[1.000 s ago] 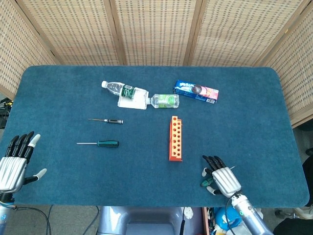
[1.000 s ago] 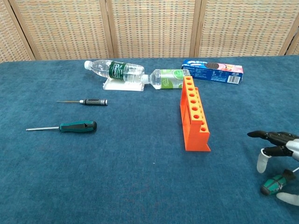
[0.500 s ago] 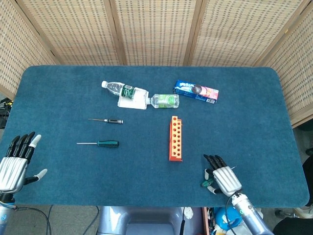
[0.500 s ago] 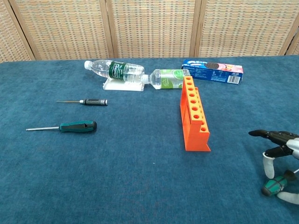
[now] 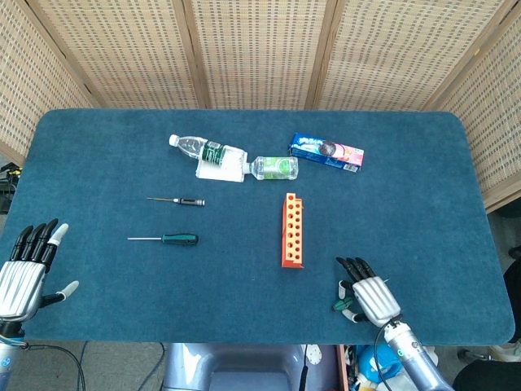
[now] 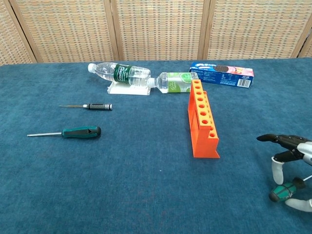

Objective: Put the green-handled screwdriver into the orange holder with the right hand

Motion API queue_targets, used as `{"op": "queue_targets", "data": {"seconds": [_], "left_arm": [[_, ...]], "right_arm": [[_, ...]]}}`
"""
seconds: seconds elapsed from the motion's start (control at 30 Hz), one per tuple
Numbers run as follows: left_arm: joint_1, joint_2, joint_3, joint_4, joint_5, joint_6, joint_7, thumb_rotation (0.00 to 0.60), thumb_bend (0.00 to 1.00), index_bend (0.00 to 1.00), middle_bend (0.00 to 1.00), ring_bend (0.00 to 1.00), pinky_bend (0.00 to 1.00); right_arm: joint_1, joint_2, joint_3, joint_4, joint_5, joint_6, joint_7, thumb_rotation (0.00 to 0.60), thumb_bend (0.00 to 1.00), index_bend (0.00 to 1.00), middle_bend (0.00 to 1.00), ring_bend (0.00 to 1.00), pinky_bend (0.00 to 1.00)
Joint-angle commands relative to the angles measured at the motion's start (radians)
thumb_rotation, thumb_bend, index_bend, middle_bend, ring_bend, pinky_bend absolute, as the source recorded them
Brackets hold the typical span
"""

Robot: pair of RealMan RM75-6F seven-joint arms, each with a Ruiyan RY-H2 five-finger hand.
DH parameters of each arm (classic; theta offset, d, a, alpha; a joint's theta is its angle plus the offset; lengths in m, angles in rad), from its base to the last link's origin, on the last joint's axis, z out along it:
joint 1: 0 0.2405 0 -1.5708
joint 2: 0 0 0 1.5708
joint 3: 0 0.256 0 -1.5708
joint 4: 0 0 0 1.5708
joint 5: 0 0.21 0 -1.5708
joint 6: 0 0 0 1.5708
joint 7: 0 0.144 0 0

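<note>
On the table [image 5: 423, 179] lie three screwdrivers, two bottles, one box. The right hand [image 5: 368, 298] pinches a green-handled screwdriver [image 6: 282, 190] near the one orange holder [image 6: 202, 120]; the left hand [image 5: 24, 270] is spread.

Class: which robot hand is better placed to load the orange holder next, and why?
The right robot hand: it holds a green-handled screwdriver near the orange holder. The left robot hand is far off, holding nothing.

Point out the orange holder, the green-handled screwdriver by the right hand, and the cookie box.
orange holder [image 6: 202, 118]: chest view, on its top face with the holes.
green-handled screwdriver [image 6: 282, 190]: chest view, on the handle under the right hand [image 6: 292, 155].
cookie box [image 5: 326, 152]: head view, on its top face.
</note>
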Motion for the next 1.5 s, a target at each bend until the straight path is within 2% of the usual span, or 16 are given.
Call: {"op": "queue_targets", "data": {"seconds": [0.03, 0.3, 0.57, 0.8, 1.0, 1.4, 1.5], "left_arm": [[0.000, 0.000, -0.001, 0.000, -0.001, 0.001, -0.002, 0.600, 0.00, 0.00, 0.00, 0.00, 0.00], [0.001, 0.003, -0.002, 0.002, -0.001, 0.005, -0.006, 0.600, 0.00, 0.00, 0.00, 0.00, 0.00], [0.001, 0.002, -0.002, 0.004, 0.002, 0.006, -0.005, 0.600, 0.00, 0.00, 0.00, 0.00, 0.00], [0.000, 0.000, -0.001, 0.005, 0.005, 0.004, -0.002, 0.600, 0.00, 0.00, 0.00, 0.00, 0.00], [0.000, 0.001, -0.001, 0.006, 0.006, 0.006, -0.004, 0.600, 0.00, 0.00, 0.00, 0.00, 0.00], [-0.001, 0.000, 0.000, 0.007, 0.008, 0.005, -0.004, 0.600, 0.00, 0.00, 0.00, 0.00, 0.00], [-0.001, -0.001, -0.001, 0.008, 0.007, 0.004, -0.004, 0.600, 0.00, 0.00, 0.00, 0.00, 0.00]], "right_arm": [[0.007, 0.011, 0.009, -0.032, 0.000, 0.005, 0.022, 0.600, 0.22, 0.61, 0.04, 0.00, 0.00], [0.034, 0.088, 0.071, -0.210, 0.050, -0.001, 0.085, 0.600, 0.22, 0.61, 0.04, 0.00, 0.00], [0.063, 0.180, 0.161, -0.375, 0.143, -0.024, 0.130, 0.600, 0.22, 0.61, 0.04, 0.00, 0.00], [0.104, 0.288, 0.286, -0.544, 0.299, -0.075, 0.192, 0.600, 0.22, 0.61, 0.04, 0.00, 0.00], [0.133, 0.353, 0.361, -0.624, 0.409, -0.111, 0.210, 0.600, 0.22, 0.61, 0.04, 0.00, 0.00], [0.165, 0.409, 0.448, -0.747, 0.621, -0.189, 0.308, 0.600, 0.22, 0.61, 0.04, 0.00, 0.00], [0.181, 0.419, 0.463, -0.752, 0.661, -0.198, 0.295, 0.600, 0.22, 0.61, 0.04, 0.00, 0.00]]}}
